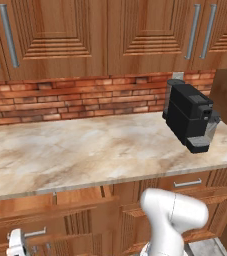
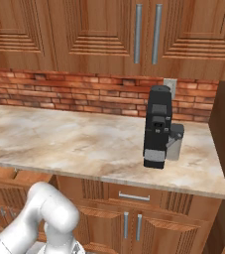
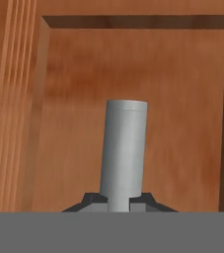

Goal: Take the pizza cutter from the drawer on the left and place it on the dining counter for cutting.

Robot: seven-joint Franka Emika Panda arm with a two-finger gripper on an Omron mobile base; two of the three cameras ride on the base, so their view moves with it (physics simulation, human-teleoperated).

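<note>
One black coffee machine (image 1: 189, 117) is counted on one marble worktop (image 1: 85, 150); four vertical door handles (image 1: 9, 35) are seen above.

Coffee machine (image 1: 190, 116) stands on the worktop (image 1: 85, 150) at its right, before the brick backsplash (image 1: 60, 97); cabinets (image 1: 60, 35) hang above.

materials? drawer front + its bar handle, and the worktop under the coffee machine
drawer front: wood by the look, brown grain, satin.
bar handle: likely brushed metal, plain matte grey; the gripper is shut on it.
worktop: marble-like stone, beige veining, faint sheen.
</note>
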